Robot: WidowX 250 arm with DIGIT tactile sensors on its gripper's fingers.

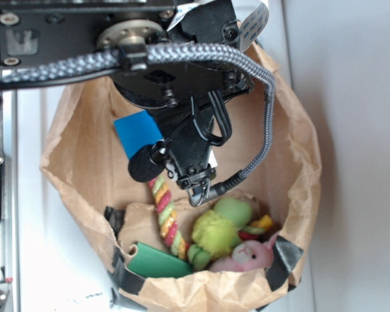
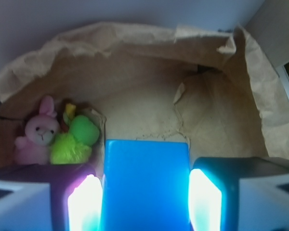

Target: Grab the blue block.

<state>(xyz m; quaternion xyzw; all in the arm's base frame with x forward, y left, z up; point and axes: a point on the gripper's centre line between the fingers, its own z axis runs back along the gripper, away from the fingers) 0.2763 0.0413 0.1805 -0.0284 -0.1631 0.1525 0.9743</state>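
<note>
A crumpled brown paper bag (image 1: 292, 136) sits on a white panelled surface (image 1: 36, 214). Right of the bag runs a plain pale grey wall (image 1: 357, 130). Soft daylight falls evenly across.

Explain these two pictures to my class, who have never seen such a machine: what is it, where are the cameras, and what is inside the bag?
The black machine is a robot arm ending in a two-fingered tool. One picture looks down from above; the other comes from a camera on the arm's wrist, looking between the fingers. Below is an open brown paper bag. In it lie a flat bright blue rectangular block, a flat green block, a pink plush rabbit, a lime-green fuzzy toy and a striped rope toy. The blue block sits between the tool's fingers; whether they are gripping it cannot be told.
</note>
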